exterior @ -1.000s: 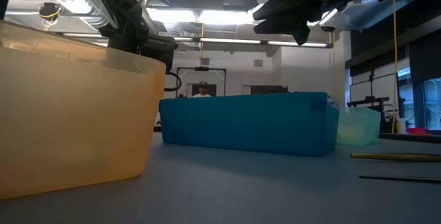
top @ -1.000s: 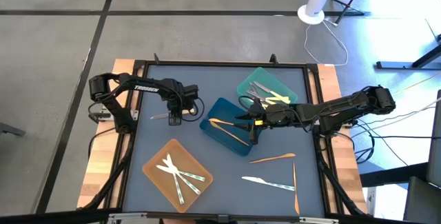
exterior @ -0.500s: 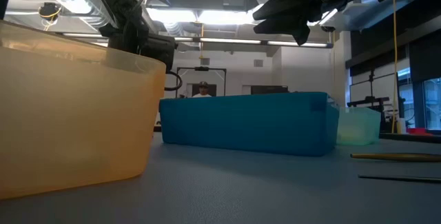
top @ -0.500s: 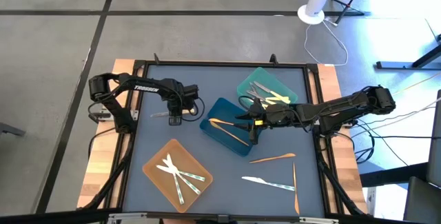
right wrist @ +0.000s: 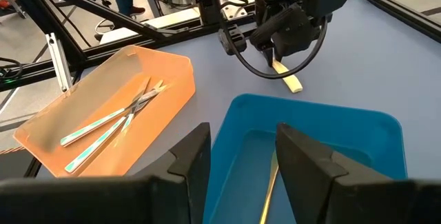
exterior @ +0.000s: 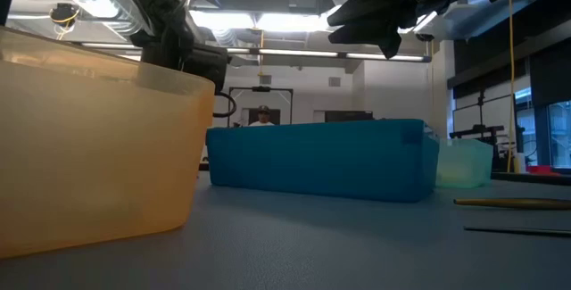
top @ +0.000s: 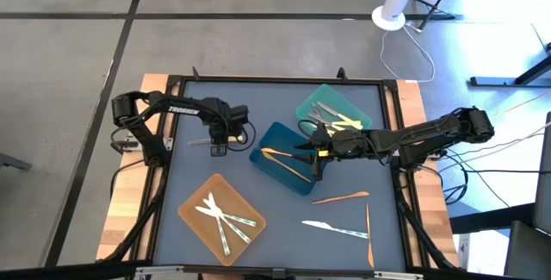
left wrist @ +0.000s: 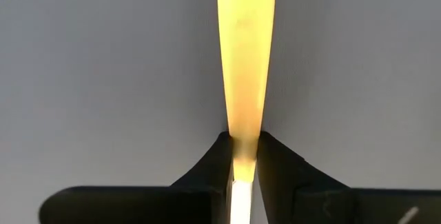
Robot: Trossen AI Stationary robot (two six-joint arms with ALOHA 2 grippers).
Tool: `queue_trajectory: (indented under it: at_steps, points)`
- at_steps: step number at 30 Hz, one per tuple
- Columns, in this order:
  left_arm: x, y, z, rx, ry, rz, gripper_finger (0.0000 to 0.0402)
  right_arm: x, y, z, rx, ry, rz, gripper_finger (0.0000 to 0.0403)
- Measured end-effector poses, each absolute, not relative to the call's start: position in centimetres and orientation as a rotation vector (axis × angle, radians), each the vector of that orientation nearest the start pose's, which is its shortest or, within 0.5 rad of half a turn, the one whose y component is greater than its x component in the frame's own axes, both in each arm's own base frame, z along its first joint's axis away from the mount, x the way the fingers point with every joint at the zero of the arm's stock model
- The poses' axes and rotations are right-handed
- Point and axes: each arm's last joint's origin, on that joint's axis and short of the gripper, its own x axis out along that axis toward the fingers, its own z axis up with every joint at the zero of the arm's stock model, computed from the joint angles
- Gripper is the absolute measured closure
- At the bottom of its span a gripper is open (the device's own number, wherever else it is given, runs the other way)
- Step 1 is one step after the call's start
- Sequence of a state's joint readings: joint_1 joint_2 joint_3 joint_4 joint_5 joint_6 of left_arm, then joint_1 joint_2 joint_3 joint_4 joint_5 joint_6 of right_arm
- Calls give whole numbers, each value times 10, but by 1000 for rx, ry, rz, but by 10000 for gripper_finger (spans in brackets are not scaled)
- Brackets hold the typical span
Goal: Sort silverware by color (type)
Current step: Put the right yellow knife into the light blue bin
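Yellow utensil (left wrist: 244,72) sits pinched in my left gripper (left wrist: 244,156) on the mat; my right gripper (right wrist: 238,156) hovers open over the blue tray (right wrist: 358,131).

floor: grey concrete floor (top: 258,39) with dark seams | furniture: white pedestal fan (top: 398,0) | light: bright ceiling strip lights (exterior: 268,22)

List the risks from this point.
1. The left end effector pinches the yellow utensil at its narrow neck, so it may pivot or slip when lifted.
2. The right end effector hangs open over the blue tray, close to the left arm's likely path, so the arms could collide.
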State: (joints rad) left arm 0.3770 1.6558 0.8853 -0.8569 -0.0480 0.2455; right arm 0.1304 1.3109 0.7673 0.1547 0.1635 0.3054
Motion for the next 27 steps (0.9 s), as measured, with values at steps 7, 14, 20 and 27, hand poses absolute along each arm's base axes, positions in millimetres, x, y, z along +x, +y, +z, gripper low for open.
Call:
queue_trajectory:
  at_steps: [7,14,20,27]
  points:
    - [240,98,155,-60,1670,145,362,280,32,247,245,376,-91,253]
    - [253,105,180,4,1650,207,362,280,32,247,245,376,-91,253]
    - [268,113,210,68,1593,281,362,280,32,247,245,376,-91,253]
    - [288,121,254,95,1443,331,362,280,32,247,245,376,-91,253]
